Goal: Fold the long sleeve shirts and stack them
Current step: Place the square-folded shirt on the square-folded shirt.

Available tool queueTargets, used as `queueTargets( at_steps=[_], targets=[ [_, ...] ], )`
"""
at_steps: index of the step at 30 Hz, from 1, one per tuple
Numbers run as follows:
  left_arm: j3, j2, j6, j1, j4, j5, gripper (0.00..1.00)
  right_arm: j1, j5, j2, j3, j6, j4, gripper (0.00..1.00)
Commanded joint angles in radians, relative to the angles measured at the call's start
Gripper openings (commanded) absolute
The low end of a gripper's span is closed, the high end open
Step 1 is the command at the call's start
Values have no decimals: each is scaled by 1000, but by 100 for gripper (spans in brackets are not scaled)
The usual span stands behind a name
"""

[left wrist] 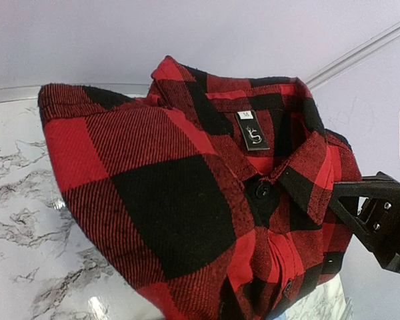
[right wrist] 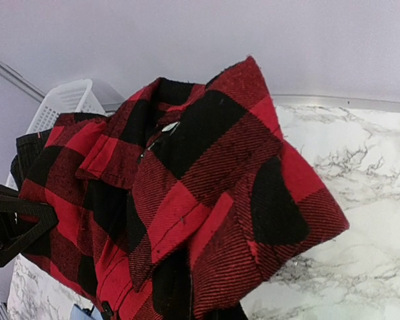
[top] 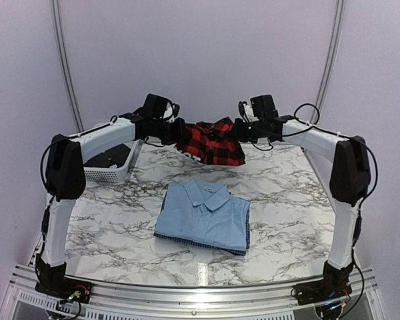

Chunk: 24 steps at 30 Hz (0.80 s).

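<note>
Behind and to the left of the light blue shirt (top: 203, 215), which lies folded with its collar up, sits a white basket (top: 110, 175) holding something dark I cannot identify; above and behind that shirt the left gripper (top: 180, 133) is clamped on one side of the flannel shirt (top: 212, 141) and the right gripper (top: 240, 130) on the other, lifting the folded bundle level, probably so it lands squarely on the blue one; cloth hides each wrist camera's own fingertips, and the flannel's lower edge is cut off there
</note>
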<state>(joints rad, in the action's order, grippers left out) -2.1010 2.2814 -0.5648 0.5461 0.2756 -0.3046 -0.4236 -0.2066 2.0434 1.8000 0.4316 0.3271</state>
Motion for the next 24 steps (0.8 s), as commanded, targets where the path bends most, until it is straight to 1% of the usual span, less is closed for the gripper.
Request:
queueTargets(
  at_steps=[1, 8, 15, 21, 24],
  targets=[
    [99, -149, 4, 27, -29, 1, 0, -60, 30, -120, -97, 30, 16, 0],
    [355, -367, -10, 90, -15, 61, 0, -173, 91, -298, -332, 88, -17, 0],
    [605, -542, -37, 152, -13, 122, 0, -296, 162, -451, -547, 162, -46, 0],
    [738, -654, -64, 201, -13, 155, 0, -367, 202, -560, -671, 219, -54, 0],
    [791, -701, -83, 222, -21, 164, 0, -390, 256, -602, -710, 237, -37, 0]
  ],
)
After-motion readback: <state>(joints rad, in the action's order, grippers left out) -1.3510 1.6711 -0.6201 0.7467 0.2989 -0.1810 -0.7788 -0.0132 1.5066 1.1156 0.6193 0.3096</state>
